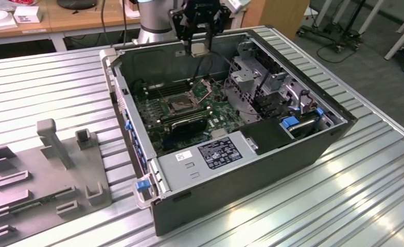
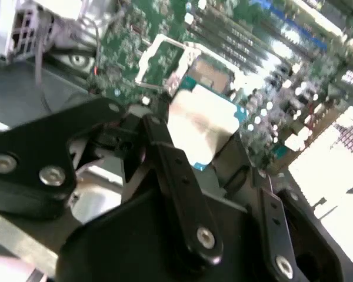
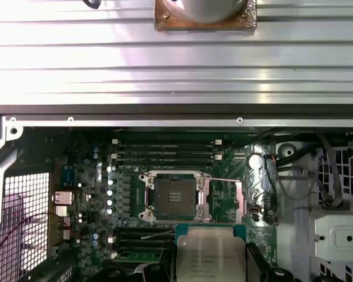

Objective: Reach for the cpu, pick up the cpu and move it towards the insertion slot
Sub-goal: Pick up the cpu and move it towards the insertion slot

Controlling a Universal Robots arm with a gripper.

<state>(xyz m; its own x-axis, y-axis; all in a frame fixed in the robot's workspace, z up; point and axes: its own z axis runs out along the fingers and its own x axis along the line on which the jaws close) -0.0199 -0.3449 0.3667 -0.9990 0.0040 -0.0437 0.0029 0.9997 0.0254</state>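
Jaws pinched on the cpu [image 2: 203, 126], black fingers [image 2: 170, 176] pressing its two opposite edges, silvery top facing the camera in both wrist views. Gripper [image 1: 199, 50] hanging inside the far wall of the open case [image 1: 325, 149], cpu at its tip, seemingly clear of the board [image 1: 209, 105]. Slot [image 3: 174, 198] open below, dark centre inside a shiny frame, near the cpu's edge in the first wrist view. Grey tray [image 1: 44, 180] well apart on the table [image 1: 366, 195], at the exterior view's left.
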